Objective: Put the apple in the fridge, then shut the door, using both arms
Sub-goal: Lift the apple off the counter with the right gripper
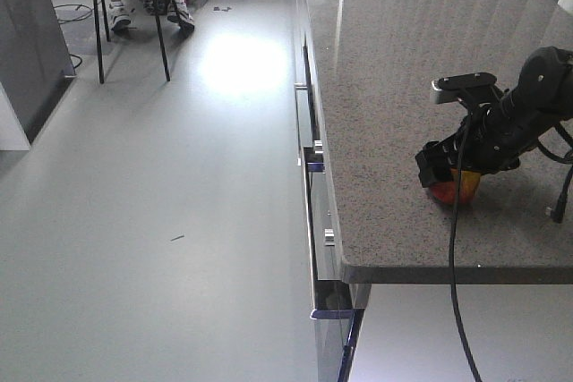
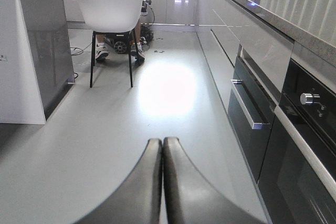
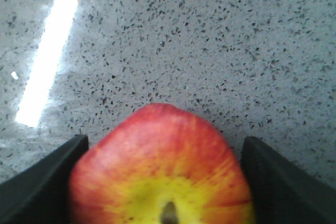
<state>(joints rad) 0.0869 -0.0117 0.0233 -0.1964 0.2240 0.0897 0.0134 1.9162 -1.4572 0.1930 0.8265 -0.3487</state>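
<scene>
The red and yellow apple (image 1: 456,187) sits on the speckled stone counter (image 1: 403,60) near its front edge. My right gripper (image 1: 450,170) comes down over it, and in the right wrist view (image 3: 165,140) both black fingers press the apple's (image 3: 157,171) sides. My left gripper (image 2: 162,142) is shut and empty, a little above counter height and pointing down the kitchen aisle. The dark grey fridge (image 1: 22,42) with its white edge stands at the far left; it also shows in the left wrist view (image 2: 44,51). I cannot make out its door separately.
A white chair (image 2: 109,11) with a seated person's feet behind it stands at the aisle's far end. Built-in ovens and drawers (image 2: 252,114) with metal handles run under the counter on the right. A black cable (image 1: 455,257) hangs off the counter edge.
</scene>
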